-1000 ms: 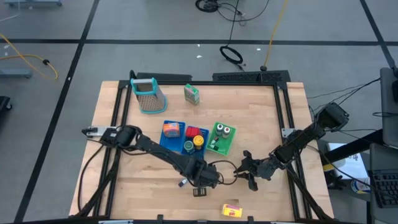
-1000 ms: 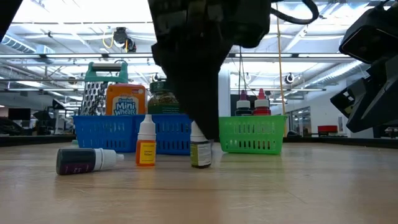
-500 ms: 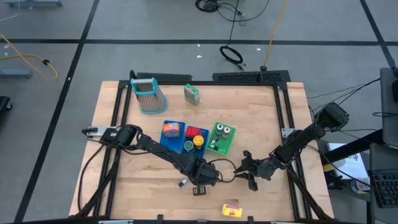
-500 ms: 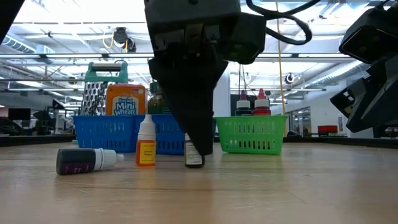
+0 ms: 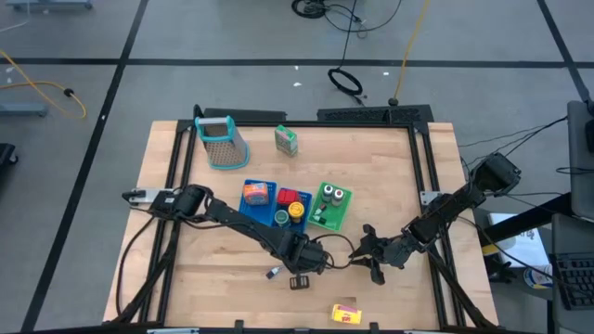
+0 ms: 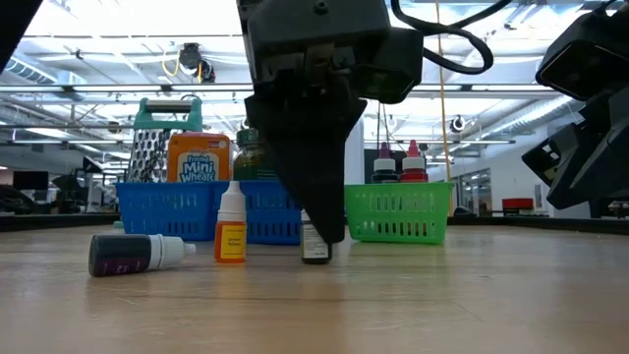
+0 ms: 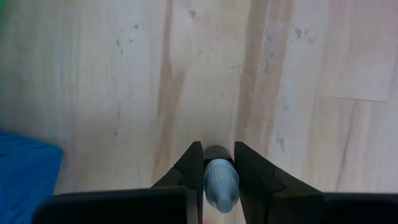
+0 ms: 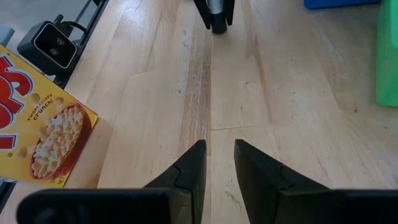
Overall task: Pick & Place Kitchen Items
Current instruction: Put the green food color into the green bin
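Note:
A tiny green-labelled bottle (image 6: 315, 248) stands upright on the table in front of the trays, and my left gripper (image 6: 321, 228) is shut on it from above. Its pale cap (image 7: 221, 182) shows between the fingers in the left wrist view. An orange bottle (image 6: 231, 229) stands to its left. A dark purple bottle (image 6: 131, 254) lies on its side further left. My right gripper (image 8: 216, 160) hovers low to the right with a narrow gap and nothing in it. A yellow box (image 5: 345, 314) lies at the near edge. A green carton (image 5: 286, 140) stands at the back. My left gripper pinches the bottle's cap (image 7: 221, 182) between its two fingers, one on either side. The fingers (image 6: 313, 197) come from above, pointing steeply down. The bottle stands upright with its base (image 6: 315, 260) on the table.
A blue tray (image 5: 257, 211) and a green tray (image 5: 345, 211) with items stand just behind the bottles. A metal grater (image 5: 221, 141) stands at the back left. The low camera (image 8: 53, 40) sits on the table near the yellow box (image 8: 37, 134).
My left gripper has sunk a little over the green-labelled bottle. The white cap, which showed beside a finger, is now hidden behind the fingers in the low view. The bottle has shifted slightly on the table and stays upright.

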